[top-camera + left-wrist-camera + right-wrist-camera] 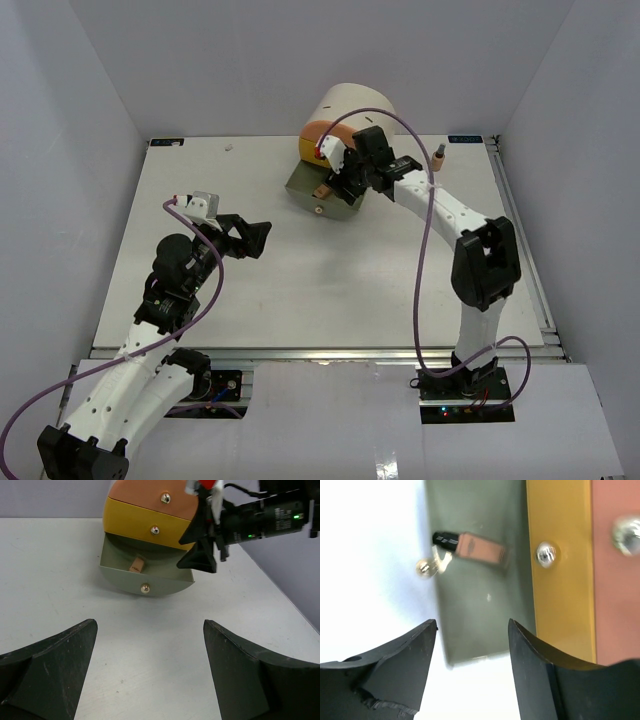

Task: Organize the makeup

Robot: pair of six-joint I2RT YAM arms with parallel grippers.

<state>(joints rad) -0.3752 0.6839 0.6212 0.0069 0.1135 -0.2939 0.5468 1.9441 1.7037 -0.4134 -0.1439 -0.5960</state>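
White table (330,290) with a grey drawer (130,582) pulled out at 12 o'clock, a tan bottle (480,548) lying inside, probably light, rigid, slick, best pinched across its body; right gripper (472,625) gapes empty above, left gripper (150,622) gapes at 9 o'clock.

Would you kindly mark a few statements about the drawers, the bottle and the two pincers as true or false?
1. The grey drawer is pulled open. True.
2. A tan bottle lies inside the grey drawer. True.
3. The yellow drawer is pulled open as well. False: it is shut, flush with the drum.
4. The right pincer is clamped on the tan bottle. False: it is open and empty, near the grey drawer.
5. The left pincer is open and holds nothing. True.
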